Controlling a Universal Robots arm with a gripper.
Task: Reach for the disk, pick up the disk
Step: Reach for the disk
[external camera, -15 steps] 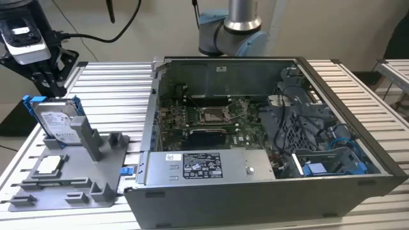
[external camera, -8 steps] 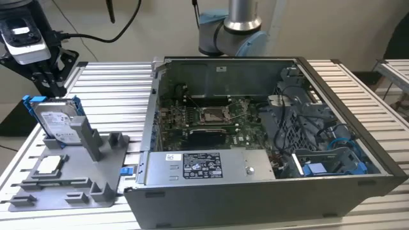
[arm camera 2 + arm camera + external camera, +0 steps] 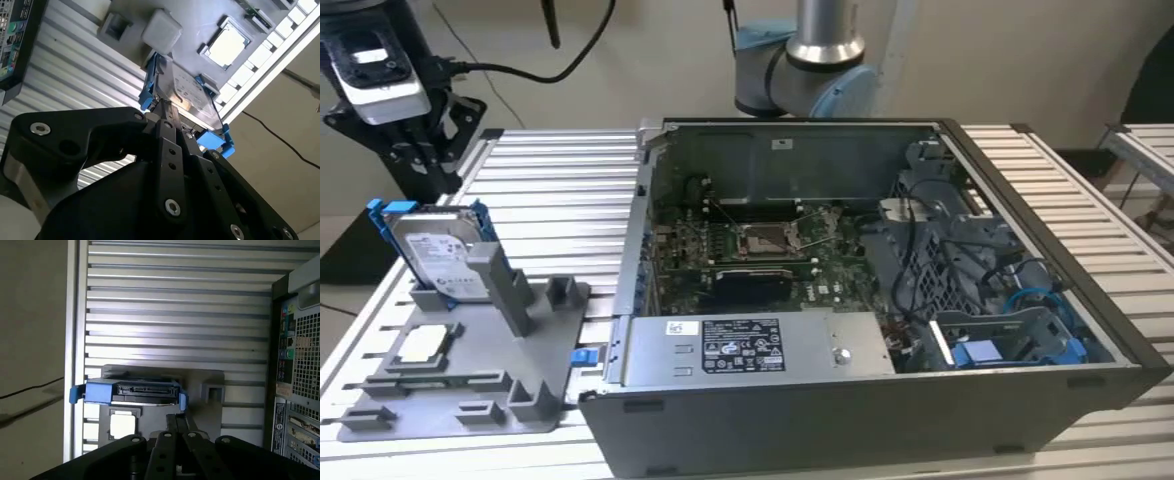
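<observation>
— Where is the disk (image 3: pixel 440 250)?
— It stands on edge in the grey holder (image 3: pixel 540 385), on the slatted surface (image 3: pixel 560 180) at the exterior view's left. I judge that leaves its top edge free for taking.
— And the gripper (image 3: pixel 165 107)?
— Just over that edge in both wrist views, its fingers together and holding nothing.
— Any writing?
— A white label on the disk, with print too small to read.

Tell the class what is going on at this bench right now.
A robot arm has its gripper near the disk, which stands on edge in a grey holder at the exterior view's left, beside an open computer case. In the first wrist view the gripper is by the disk's blue frame, shut and holding nothing. The disk is not yet picked up.
</observation>
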